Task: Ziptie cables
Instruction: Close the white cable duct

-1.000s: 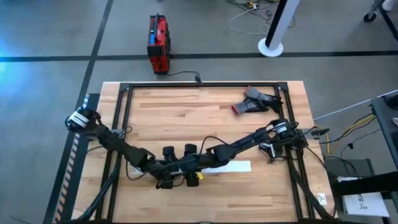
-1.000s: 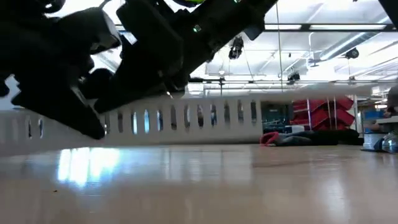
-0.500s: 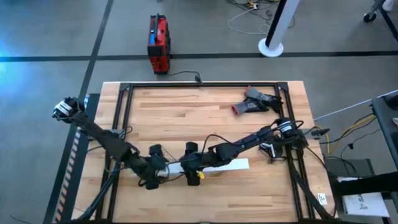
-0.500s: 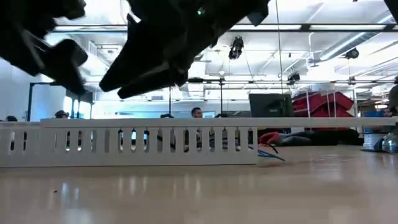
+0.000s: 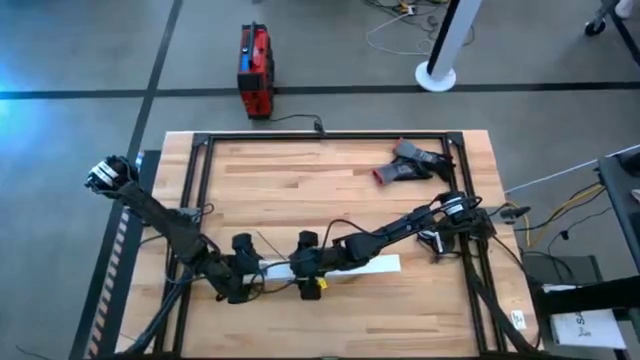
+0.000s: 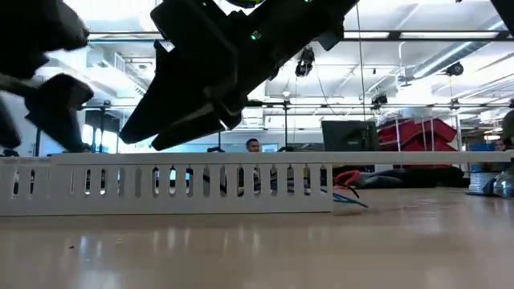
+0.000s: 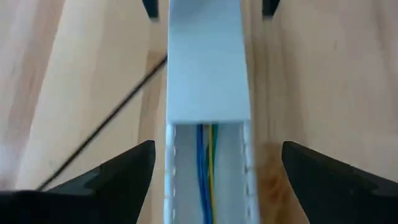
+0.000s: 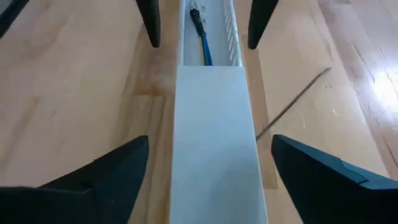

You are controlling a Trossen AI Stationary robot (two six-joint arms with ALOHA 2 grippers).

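A long white slotted channel lies flat on the wooden table, near its front. A lid covers part of it. In the uncovered left part lie the cables, thin blue and yellowish wires, which also show in the right wrist view. The ziptie, a thin black strip, lies on the wood just beyond the channel. My left gripper is open, one finger on each side of the channel's left end. My right gripper is open astride the lidded part. Neither touches the channel.
A pair of black and red work gloves lies at the table's far right. Black frame rails run along the table's edges. A red and black case stands on the floor beyond the table. Bare wood lies between the channel and the far rail.
My left gripper has drawn back along the channel toward the table's left edge, away from my right gripper. The channel, raised and slanted a second ago in the low view, now lies level on the table. My right gripper has stayed over it.
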